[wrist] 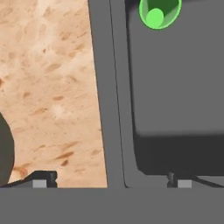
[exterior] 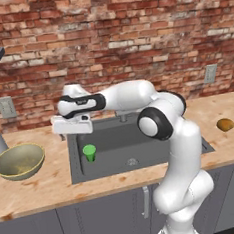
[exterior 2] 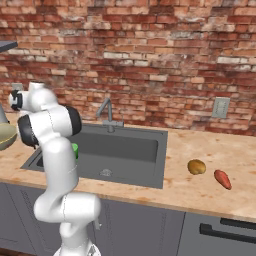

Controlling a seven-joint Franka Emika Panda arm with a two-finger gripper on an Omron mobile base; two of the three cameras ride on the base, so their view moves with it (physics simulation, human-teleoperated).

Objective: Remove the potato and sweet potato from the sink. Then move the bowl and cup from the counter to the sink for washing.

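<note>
Two vegetables lie on the counter [exterior 2: 210,150] right of the sink [exterior 2: 130,145]: the potato [exterior 2: 196,167], a rounded golden-brown lump, and just beside it toward the right end the sweet potato [exterior 2: 222,179], a tapered orange-red oval. Both sit apart from the basin's right rim and nearer the counter's front edge than the brick wall behind. The cup [exterior: 89,152], small and bright green, stands upright inside the sink near its left wall, away from the round drain [exterior: 132,162]. In the hand view its open mouth shows from above, in the basin's corner. The bowl [exterior: 20,160], wide and olive-yellow with a speckled inside, rests on the counter left of the sink, about midway between the counter's front edge and the wall and apart from the basin's rim. A grey tap [exterior 2: 107,114] rises from the sink's back edge. The white arm reaches leftward from its base in front of the counter, and the gripper [exterior: 72,126] hangs above the sink's left rim, between bowl and cup. Its fingers [wrist: 43,178] are spread wide, one over the wood-grain counter and the other over the dark basin, with nothing between them. A dark curve of the bowl's side shows at the left edge of the hand view.
</note>
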